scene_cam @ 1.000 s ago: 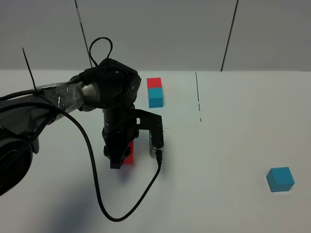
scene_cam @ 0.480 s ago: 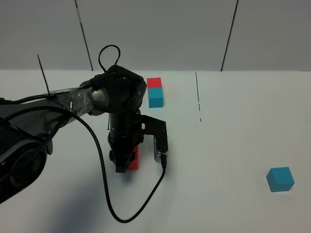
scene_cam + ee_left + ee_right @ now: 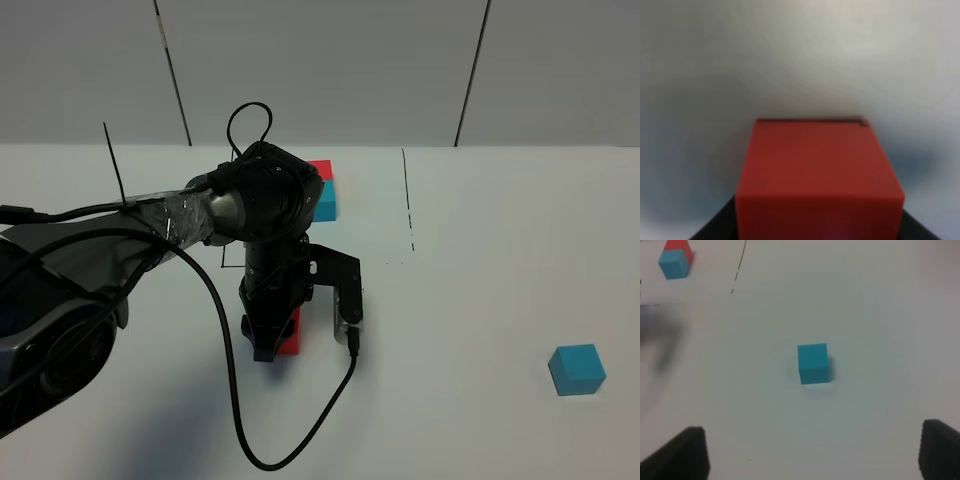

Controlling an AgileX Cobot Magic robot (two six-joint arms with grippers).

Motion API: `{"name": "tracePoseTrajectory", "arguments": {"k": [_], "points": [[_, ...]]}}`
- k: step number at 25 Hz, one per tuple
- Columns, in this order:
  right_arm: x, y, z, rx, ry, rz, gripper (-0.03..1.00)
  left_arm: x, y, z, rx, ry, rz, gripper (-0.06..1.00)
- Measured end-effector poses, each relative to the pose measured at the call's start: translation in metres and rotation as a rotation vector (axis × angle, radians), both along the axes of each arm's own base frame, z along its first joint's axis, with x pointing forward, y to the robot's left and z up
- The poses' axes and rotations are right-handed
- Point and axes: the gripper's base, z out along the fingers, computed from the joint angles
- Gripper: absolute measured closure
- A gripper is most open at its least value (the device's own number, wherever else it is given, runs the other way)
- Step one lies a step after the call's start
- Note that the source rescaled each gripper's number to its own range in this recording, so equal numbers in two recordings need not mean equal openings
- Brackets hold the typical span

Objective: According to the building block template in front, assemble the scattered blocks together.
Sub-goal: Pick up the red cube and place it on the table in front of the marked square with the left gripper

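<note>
White tabletop (image 3: 480,280) lies open between left tool (image 3: 270,348), pinching red cube (image 3: 291,331), and cyan cube (image 3: 577,369) before spread right tool (image 3: 815,450).

A red cube (image 3: 820,175), a cyan cube (image 3: 577,369), a red-cyan template (image 3: 322,198), black dashed lines (image 3: 410,210), white table (image 3: 490,290).

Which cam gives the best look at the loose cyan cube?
Right wrist: the cyan cube sits centred, unobstructed. Exterior high shows it small, near the edge. Left wrist misses it, showing the red cube.

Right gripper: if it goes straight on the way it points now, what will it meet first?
Most likely the bare tabletop, well beyond the loose cyan cube; depth is unclear.
</note>
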Motion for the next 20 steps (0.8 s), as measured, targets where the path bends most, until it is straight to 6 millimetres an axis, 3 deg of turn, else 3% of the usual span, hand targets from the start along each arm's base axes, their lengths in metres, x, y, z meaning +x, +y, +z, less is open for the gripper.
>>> {"name": "tracePoseTrajectory", "arguments": {"k": [16, 18, 20], "points": [[0.0, 0.0, 0.0, 0.0, 0.0, 0.0, 0.28, -0.0021, 0.0018, -0.0002, 0.021, 0.023, 0.017, 0.93], [0.0, 0.0, 0.0, 0.0, 0.0, 0.0, 0.28, -0.0016, 0.003, -0.0002, 0.035, 0.015, 0.04, 0.83], [0.0, 0.0, 0.0, 0.0, 0.0, 0.0, 0.28, -0.0003, 0.0045, -0.0004, 0.051, 0.0, 0.064, 0.61]]}}
